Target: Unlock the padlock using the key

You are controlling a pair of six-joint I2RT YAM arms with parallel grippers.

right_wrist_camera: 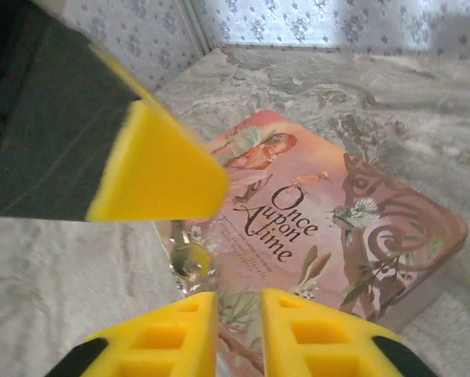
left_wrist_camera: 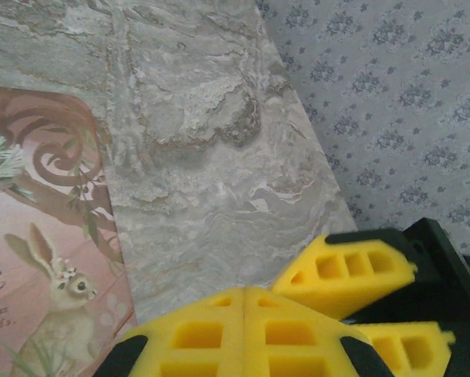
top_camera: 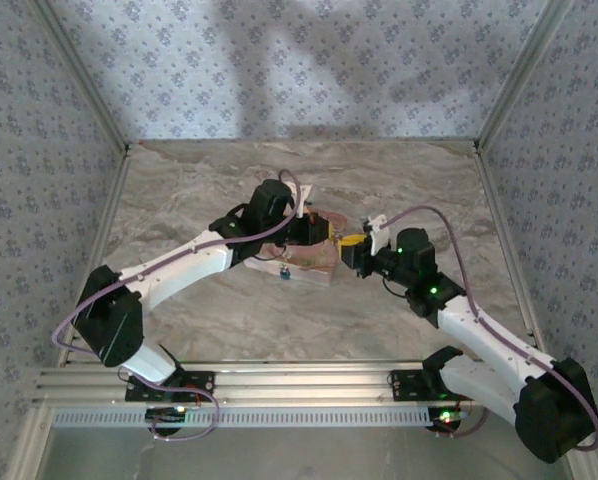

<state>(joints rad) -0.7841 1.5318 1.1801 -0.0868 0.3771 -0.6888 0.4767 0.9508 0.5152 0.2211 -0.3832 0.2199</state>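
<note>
Padlock [right_wrist_camera: 186, 261] sits at the illustrated box's [right_wrist_camera: 337, 220] edge; left hand [left_wrist_camera: 244, 302] clenched, right hand [right_wrist_camera: 239, 302] slightly parted.

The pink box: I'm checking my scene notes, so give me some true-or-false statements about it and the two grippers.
1. The box lies flat on the table. True.
2. Its lid shows a cat. False: a rabbit.
3. The left gripper is shut, fingers pressed together. True.
4. The right gripper is far from the box. False: it is right at the box's edge.
5. The lid reads Once Upon a Time. True.
</note>
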